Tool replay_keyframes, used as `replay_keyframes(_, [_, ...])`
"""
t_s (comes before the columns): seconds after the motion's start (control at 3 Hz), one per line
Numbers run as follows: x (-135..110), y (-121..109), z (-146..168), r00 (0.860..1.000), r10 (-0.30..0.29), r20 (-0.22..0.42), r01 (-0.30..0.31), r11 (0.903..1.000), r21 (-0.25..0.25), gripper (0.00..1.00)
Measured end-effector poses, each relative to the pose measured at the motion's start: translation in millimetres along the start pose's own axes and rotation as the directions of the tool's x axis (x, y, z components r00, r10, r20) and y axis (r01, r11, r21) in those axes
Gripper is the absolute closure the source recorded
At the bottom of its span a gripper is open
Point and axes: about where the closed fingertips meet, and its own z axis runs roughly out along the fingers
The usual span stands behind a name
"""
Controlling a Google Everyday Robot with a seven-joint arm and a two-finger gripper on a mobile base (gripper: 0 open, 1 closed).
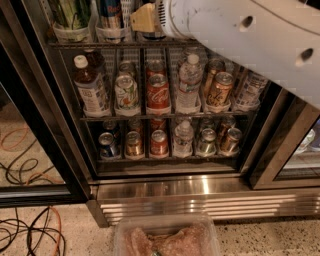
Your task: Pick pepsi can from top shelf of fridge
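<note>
1. The tan-tipped gripper (146, 18) at the end of a thick white arm (240, 35) is hanging at the front edge of the dark wire-rack surface (85, 45), the top shelf of the black-framed display fridge (45, 120). I cannot tell whether it is apart, together or clamped on anything.
2. The dark blue metal pepsi can (150, 36) is sitting right behind the gripper, near the middle of the front edge. It is showing only as a dark sliver beneath the gripper.
3. A slim blue-and-silver can with red lettering (111, 12) is standing just left of the gripper. A green-patterned container (72, 15) is standing toward the left edge. Both are resting in translucent white plastic holders (70, 34).
4. The arm is covering the right half of the surface.
5. A red cola can (158, 90), a clear water bottle (189, 82) and a brown white-capped bottle (90, 85) are lining the rack below.
</note>
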Motion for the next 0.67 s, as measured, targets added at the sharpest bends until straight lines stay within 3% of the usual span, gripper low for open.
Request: replay_keyframes(0.67, [-11.1,-4.7,15.2,1.0,-0.008,0.016,0.007,0.9998,0.016,0.3])
